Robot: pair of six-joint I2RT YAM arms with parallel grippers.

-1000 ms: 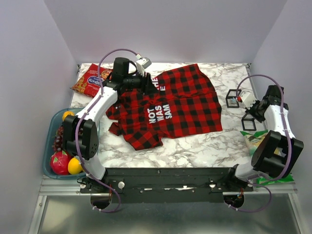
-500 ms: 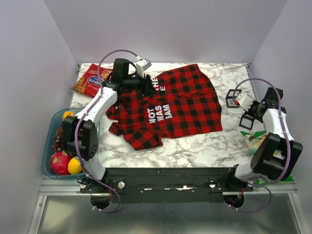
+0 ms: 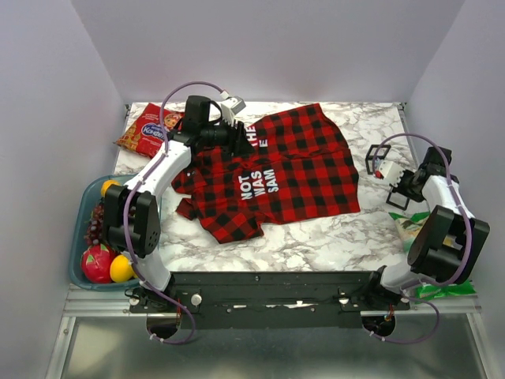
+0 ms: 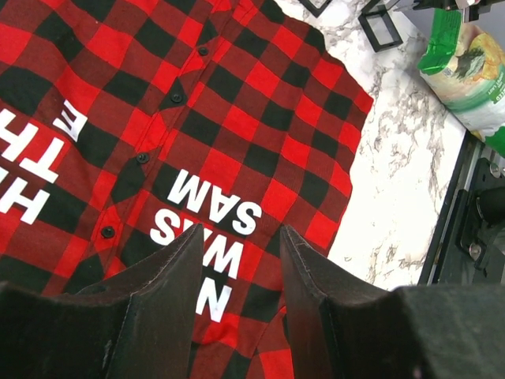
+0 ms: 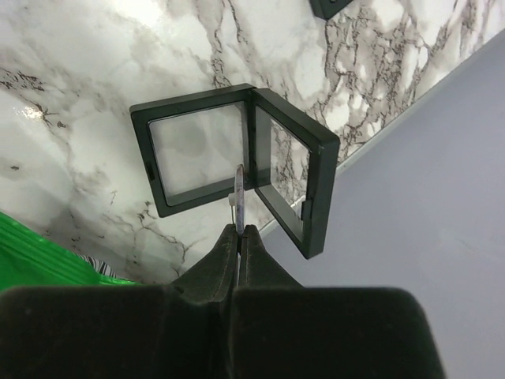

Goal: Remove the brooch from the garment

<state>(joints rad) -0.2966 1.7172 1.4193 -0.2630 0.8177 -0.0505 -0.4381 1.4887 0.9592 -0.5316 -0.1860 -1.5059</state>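
The garment [image 3: 300, 166], a red-and-black checked shirt with white lettering, lies spread on the marble table and fills the left wrist view [image 4: 237, 110]. My left gripper [image 3: 241, 136] hovers over the shirt's upper left part, open, with only cloth showing between its fingers [image 4: 241, 231]. The brooch [image 5: 239, 193], a thin silvery disc seen edge-on, is pinched in my right gripper [image 5: 239, 229]. That gripper [image 3: 404, 188] is at the table's right side, off the shirt, right above an open black frame box [image 5: 319, 150].
A second black box [image 3: 376, 159] stands near the right arm. A green packet [image 3: 414, 229] lies at the right front. A red snack packet [image 3: 148, 129] is at the back left. A blue bin [image 3: 81, 207] of fruit sits at the left edge.
My right gripper, still shut on the brooch, has turned a little over the open box. The left arm has stayed still.
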